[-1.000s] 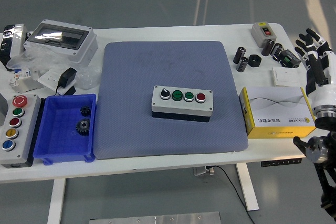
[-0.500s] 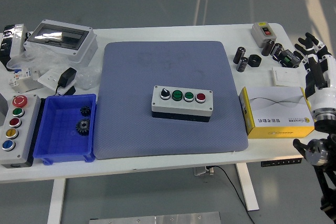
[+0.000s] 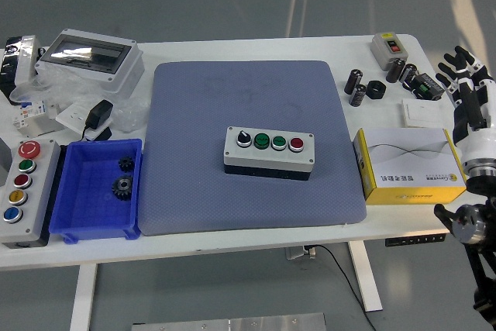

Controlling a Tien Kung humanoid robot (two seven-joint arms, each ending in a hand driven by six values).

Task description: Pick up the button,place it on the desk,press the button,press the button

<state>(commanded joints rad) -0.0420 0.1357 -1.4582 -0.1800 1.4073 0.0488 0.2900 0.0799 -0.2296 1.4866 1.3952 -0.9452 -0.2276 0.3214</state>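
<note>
Rectangular grey button box (image 3: 269,152) on textured blue mat (image 3: 252,145), right hand (image 3: 469,91) fingers spread, empty, beside glossy yellow carton (image 3: 411,166)

Right robot hand (image 3: 468,87) open, empty

A grey button box (image 3: 269,152) (four controls on top) lies flat mid-mat.

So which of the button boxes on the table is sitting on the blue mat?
The grey four-control box at the mat's middle. The five-button box sits on bare table at the left edge, and the small switch box at the far right corner.
</note>
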